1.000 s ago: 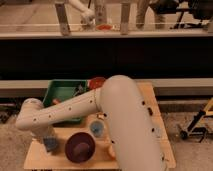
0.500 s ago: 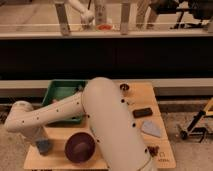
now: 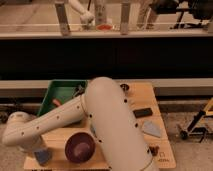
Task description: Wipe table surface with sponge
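The table surface (image 3: 146, 95) is a light tan wooden top. The sponge (image 3: 42, 156), a small blue-grey block, lies near the table's front left corner. My white arm sweeps from the bottom centre up and across to the lower left. Its gripper (image 3: 35, 148) hangs at the arm's end, directly over and against the sponge. The arm's bulk hides the gripper's tip. A dark maroon bowl (image 3: 80, 147) sits just right of the sponge.
A green bin (image 3: 60, 94) stands at the back left with small items in it. A flat grey-blue wedge (image 3: 151, 129), a dark rectangular block (image 3: 142, 112) and small dark pieces (image 3: 124, 88) lie on the right side. A rail and dark barrier run behind the table.
The arm's end has moved left and toward the front edge, and the sponge has shifted with it toward the front left corner. The arm's elbow now covers more of the table's middle.
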`<action>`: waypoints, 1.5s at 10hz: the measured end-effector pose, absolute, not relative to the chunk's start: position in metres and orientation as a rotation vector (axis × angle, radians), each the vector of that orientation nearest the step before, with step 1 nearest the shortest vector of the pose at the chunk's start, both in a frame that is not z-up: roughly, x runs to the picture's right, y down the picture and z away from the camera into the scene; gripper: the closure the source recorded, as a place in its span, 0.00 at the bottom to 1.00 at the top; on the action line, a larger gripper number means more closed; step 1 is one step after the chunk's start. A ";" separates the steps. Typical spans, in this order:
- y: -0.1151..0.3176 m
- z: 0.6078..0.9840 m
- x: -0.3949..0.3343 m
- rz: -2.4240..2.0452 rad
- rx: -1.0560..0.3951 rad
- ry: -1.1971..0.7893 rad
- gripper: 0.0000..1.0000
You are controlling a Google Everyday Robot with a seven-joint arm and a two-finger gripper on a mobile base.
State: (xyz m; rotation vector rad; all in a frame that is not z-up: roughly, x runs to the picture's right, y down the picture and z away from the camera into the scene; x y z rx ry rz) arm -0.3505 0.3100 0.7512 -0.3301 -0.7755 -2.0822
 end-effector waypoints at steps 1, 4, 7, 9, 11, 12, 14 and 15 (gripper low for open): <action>0.315 0.748 -0.348 -2.097 -0.340 -0.771 1.00; 0.314 0.748 -0.347 -2.094 -0.341 -0.770 1.00; 0.308 0.746 -0.323 -2.070 -0.352 -0.749 1.00; 0.298 0.748 -0.284 -2.035 -0.362 -0.724 1.00; 0.285 0.754 -0.260 -1.999 -0.363 -0.708 1.00; 0.278 0.758 -0.254 -1.989 -0.363 -0.704 1.00; 0.264 0.768 -0.257 -1.973 -0.359 -0.696 1.00; 0.250 0.775 -0.266 -1.965 -0.352 -0.687 1.00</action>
